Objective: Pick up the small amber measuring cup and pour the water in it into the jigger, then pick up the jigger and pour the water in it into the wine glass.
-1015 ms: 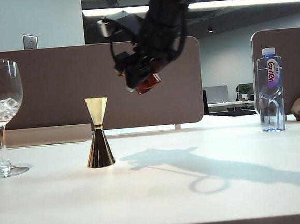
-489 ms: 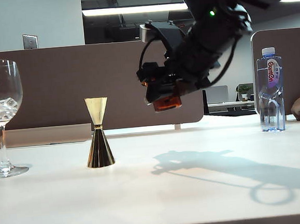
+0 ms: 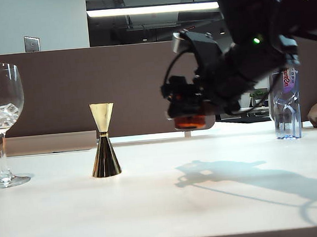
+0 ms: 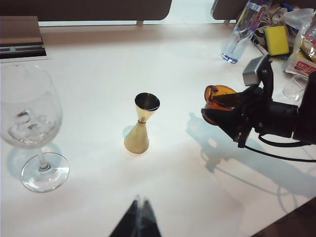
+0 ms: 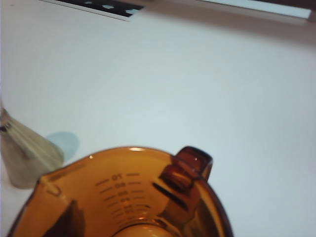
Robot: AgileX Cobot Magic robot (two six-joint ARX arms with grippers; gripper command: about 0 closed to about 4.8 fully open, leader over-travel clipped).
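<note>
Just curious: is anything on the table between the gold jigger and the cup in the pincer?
No. The exterior view shows bare table between the jigger and the right pincer's amber cup.

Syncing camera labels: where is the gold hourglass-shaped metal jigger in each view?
Exterior view: gold hourglass-shaped metal jigger stands left of centre on the table, between the clear stemmed wine glass and the right end effector holding the amber glass measuring cup.
Left wrist view: jigger near the middle, upright.
Right wrist view: only a blurred part of it at the frame's edge.
Shared landmark: the amber cup.
</note>
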